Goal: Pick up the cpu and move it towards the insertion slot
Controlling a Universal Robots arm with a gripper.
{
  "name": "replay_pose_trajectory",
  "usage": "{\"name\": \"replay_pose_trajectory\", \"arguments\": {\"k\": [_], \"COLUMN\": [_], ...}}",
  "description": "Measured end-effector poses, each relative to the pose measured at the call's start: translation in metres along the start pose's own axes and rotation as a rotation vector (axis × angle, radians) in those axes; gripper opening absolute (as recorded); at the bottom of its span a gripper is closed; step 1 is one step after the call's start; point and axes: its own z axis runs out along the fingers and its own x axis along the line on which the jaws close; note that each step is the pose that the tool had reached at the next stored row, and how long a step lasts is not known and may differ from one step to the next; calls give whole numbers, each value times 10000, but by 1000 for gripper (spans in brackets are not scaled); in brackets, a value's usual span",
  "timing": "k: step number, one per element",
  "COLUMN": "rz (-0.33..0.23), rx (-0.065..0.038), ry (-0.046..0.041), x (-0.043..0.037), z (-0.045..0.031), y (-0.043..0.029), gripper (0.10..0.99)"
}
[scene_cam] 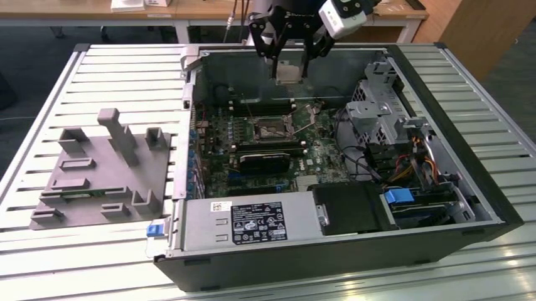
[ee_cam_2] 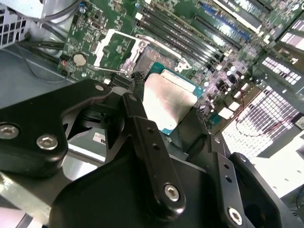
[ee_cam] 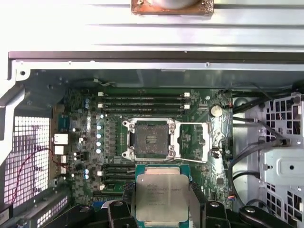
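My gripper (scene_cam: 290,74) hangs above the far side of the open computer case, shut on the cpu (scene_cam: 289,73), a flat square chip with a silvery top. In the first wrist view the cpu (ee_cam: 160,197) sits between the black fingers (ee_cam: 195,199), its green edge showing, just short of the insertion slot (ee_cam: 149,138). The second wrist view has the cpu (ee_cam_2: 167,98) clamped between the fingers (ee_cam_2: 137,102). The insertion slot (scene_cam: 272,129) lies on the motherboard, a metal frame around a dark centre, below and nearer than the gripper in the exterior view.
Memory slots (ee_cam: 142,100) run on both sides of the socket. A black block (scene_cam: 261,163), a power supply (scene_cam: 247,222) and drive cages with cables (scene_cam: 393,135) fill the case. A grey fixture (scene_cam: 105,169) stands on the slatted table at the exterior view's left.
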Motion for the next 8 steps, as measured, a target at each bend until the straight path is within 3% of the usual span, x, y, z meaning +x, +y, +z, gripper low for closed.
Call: {"name": "replay_pose_trajectory", "arguments": {"k": [8], "rz": [0], "rx": [0], "ry": [0], "x": [30], "z": [20], "y": [133], "gripper": [533]}}
